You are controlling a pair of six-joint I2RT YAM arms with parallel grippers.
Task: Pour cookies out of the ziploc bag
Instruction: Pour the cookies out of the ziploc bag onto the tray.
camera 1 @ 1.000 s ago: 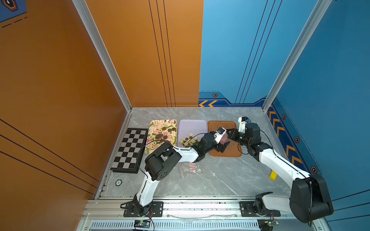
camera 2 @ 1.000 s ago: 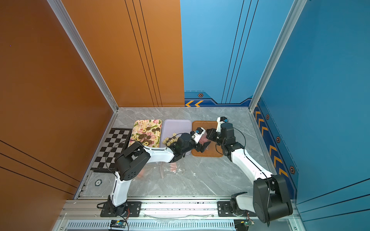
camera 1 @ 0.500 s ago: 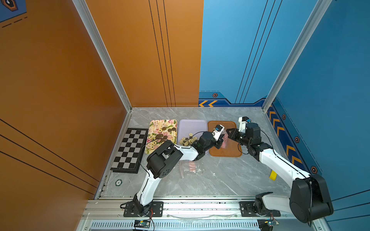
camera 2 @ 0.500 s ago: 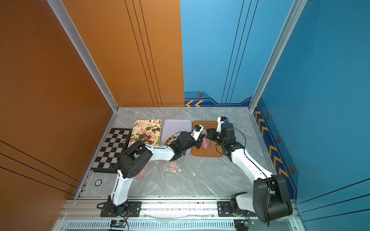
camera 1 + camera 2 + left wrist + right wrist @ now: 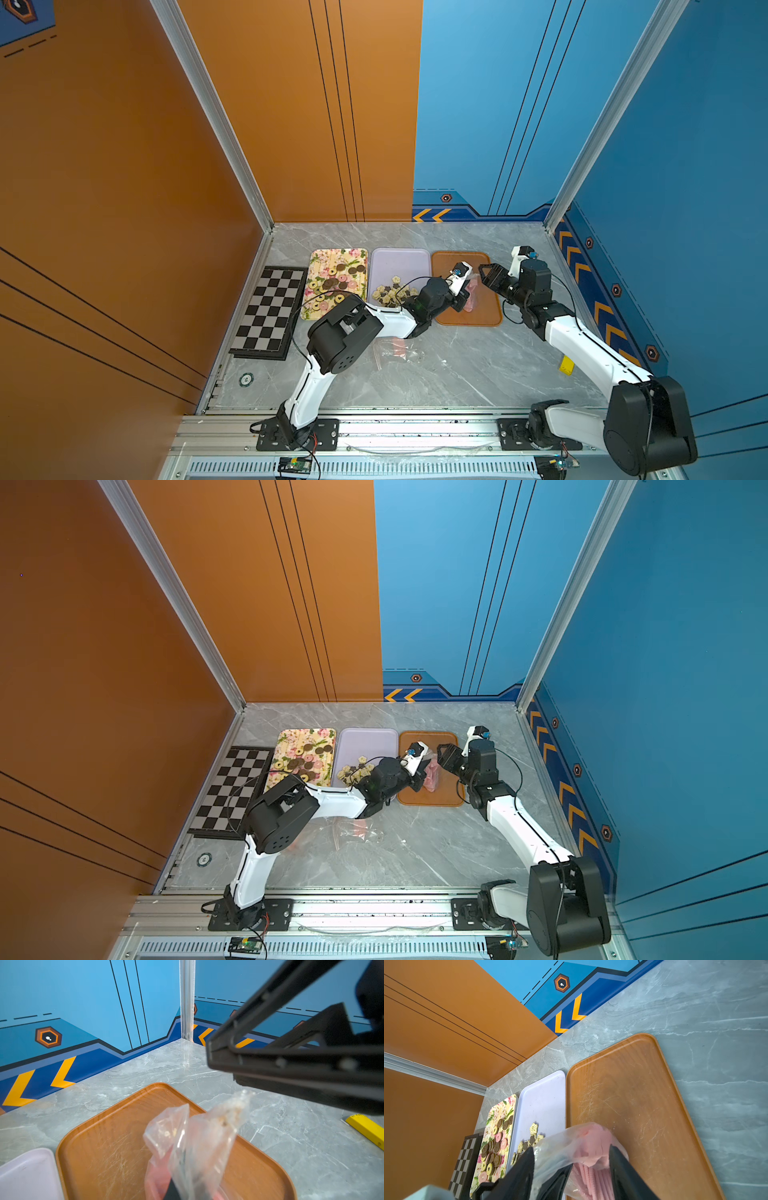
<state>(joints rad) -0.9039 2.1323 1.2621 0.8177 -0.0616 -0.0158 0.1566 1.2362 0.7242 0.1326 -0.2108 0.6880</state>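
Pinching a clear plastic ziploc bag [image 5: 472, 291], the left gripper [image 5: 464, 300] is pressed together on it above the brown wood-grain tray [image 5: 482, 316] on the grey marble counter [image 5: 457, 374]. Plain pink disc cookies [image 5: 593, 1167] sit inside the bag. The right gripper [image 5: 484, 277] stands spread, its fingers either side of the bag.

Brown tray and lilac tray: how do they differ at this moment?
Colour: the brown tray is wood-toned, the lilac tray pale purple. Contents: the lilac tray holds loose flower-shaped cookies; the brown tray shows no loose cookies, only a clear bag of pink cookies above it. Wear: the brown tray is visibly scratched; the lilac tray looks nearly unmarked. Both are rounded rectangles lying flat, side by side on the grey table.
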